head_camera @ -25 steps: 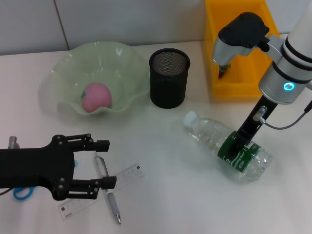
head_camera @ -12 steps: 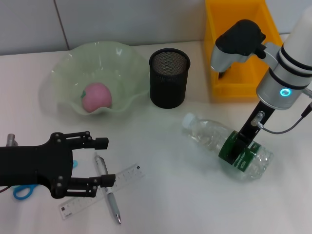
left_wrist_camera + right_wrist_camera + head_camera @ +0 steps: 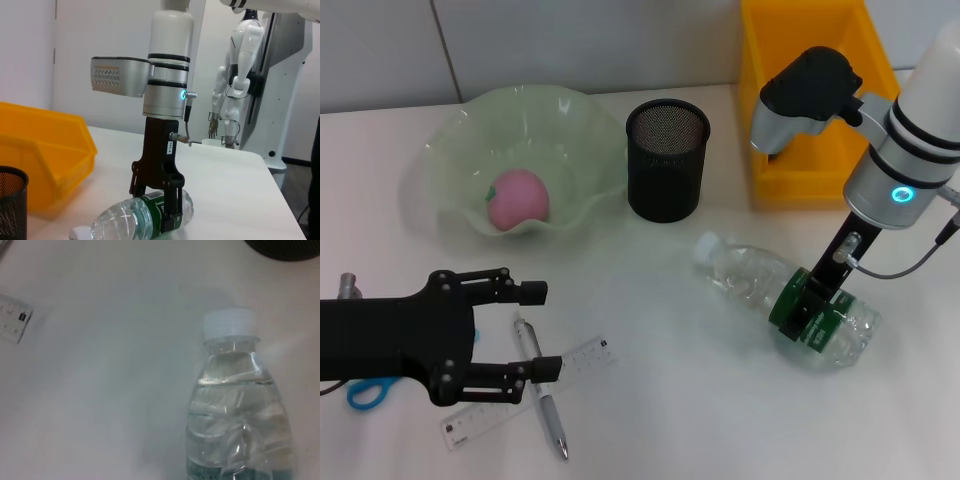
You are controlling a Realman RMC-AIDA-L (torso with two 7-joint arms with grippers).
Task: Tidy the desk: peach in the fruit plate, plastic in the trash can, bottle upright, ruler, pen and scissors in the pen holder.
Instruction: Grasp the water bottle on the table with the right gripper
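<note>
A clear plastic water bottle with a green label and white cap point(image 3: 782, 296) is seen lying on its side on the white desk point(image 3: 660, 400), its cap pointing toward the black mesh pen holder point(image 3: 666, 160). The right gripper point(image 3: 810, 312) is lowered onto the bottle's green label, and its black fingers point(image 3: 171, 202) are closed around the labelled part, as is shown plainly in the left wrist view. The left gripper point(image 3: 534, 332) is held raised over the near left of the desk with its jaws spread wide and nothing between them; a silver pen point(image 3: 541, 388) and a transparent plastic ruler point(image 3: 528, 395), which cross each other, lie beneath and beside its fingertips. Blue-handled scissors point(image 3: 364, 393) are partly hidden under the left arm. A pink peach point(image 3: 517, 197) rests in the pale green wavy-rimmed glass fruit plate point(image 3: 575, 120), beside the pen holder. A yellow plastic bin point(image 3: 770, 60) stands at the far right.
</note>
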